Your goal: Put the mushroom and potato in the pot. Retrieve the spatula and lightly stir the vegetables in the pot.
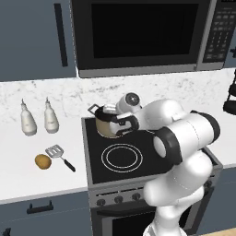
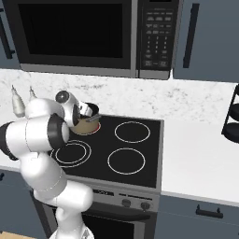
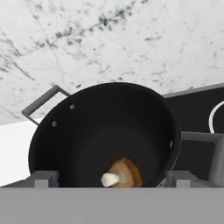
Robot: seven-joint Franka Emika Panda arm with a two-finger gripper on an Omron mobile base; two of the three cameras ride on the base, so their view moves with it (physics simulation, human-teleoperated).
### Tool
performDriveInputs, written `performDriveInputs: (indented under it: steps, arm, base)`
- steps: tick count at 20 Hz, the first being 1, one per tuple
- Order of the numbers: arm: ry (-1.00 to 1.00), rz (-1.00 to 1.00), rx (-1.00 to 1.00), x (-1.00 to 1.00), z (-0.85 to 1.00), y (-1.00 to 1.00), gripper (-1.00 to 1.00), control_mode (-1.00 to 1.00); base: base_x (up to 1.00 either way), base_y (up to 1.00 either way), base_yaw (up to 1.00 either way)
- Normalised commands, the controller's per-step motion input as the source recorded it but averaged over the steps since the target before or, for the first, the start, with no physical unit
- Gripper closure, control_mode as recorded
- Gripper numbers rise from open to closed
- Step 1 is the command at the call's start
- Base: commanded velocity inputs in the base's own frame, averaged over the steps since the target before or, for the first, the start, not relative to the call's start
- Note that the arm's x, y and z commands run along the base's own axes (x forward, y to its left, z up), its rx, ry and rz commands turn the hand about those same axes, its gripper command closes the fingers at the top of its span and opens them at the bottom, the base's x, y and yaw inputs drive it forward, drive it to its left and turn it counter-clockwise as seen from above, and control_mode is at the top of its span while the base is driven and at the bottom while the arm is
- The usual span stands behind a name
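Note:
The tan pot stands on the back left burner of the stove, with my arm bent over it. From the hand camera I look straight down into its dark interior. The brown mushroom, pale stem showing, lies low inside the pot. My gripper hangs open just above the rim, its fingertips spread wide and touching nothing. On the white counter left of the stove sits the golden potato. Beside it lies the spatula, silver head toward the wall. The pot also shows past my wrist.
Two white bottles stand at the back of the left counter. The black stovetop has rings at the front. A microwave hangs above. A dark wire rack stands on the right counter.

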Motion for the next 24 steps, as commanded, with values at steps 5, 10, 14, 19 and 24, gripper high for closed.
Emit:
performDriveInputs:
  steps: [5,10,14,19,24]
  arm:
    - [-0.11,0.0,0.0,-0.87,0.68,0.0,-1.0,-1.0]
    - [-0.08,0.0,0.0,-1.0,0.87,0.0,-1.0,-1.0]
    - [0.02,0.0,0.03,-1.0,1.0,0.03,-1.0,-1.0]
    - [0.21,0.09,0.0,-1.0,0.69,0.58,-1.0,-1.0]
    - [0.25,0.14,-0.01,-1.0,0.09,0.96,-1.0,-1.0]
  base:
    - [0.0,0.0,0.0]
    - [0.0,0.0,0.0]
    - [0.0,0.0,0.0]
    - [0.0,0.0,0.0]
    - [0.0,0.0,0.0]
